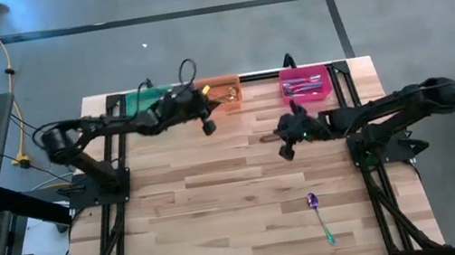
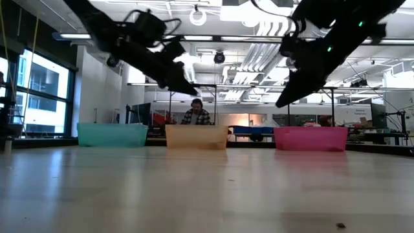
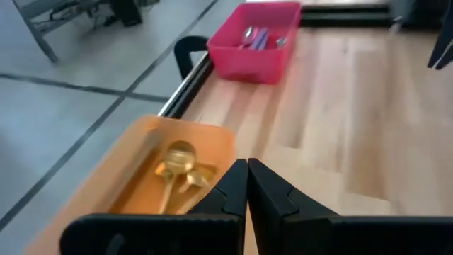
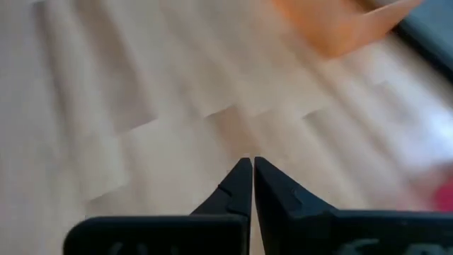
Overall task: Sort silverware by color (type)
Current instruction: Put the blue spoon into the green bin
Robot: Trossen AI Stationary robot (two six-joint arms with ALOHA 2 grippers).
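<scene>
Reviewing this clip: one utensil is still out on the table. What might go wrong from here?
1. The last purple-and-teal spoon lies flat on the table near its front edge; a shallow pinch might slip off or nudge it toward the edge.
2. Both the right gripper and the left gripper hang empty with jaws shut, far from it; whichever goes must open before descending.
3. The spoon must land in the pink bin, not the neighbouring orange bin of gold pieces.

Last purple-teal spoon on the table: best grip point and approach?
Judging by the high view, grip the teal-handled spoon mid-handle, from straight above, fingers across its length. It lies flat and alone, bowl toward the bins, nearest the right gripper, which looks shut and empty.
</scene>
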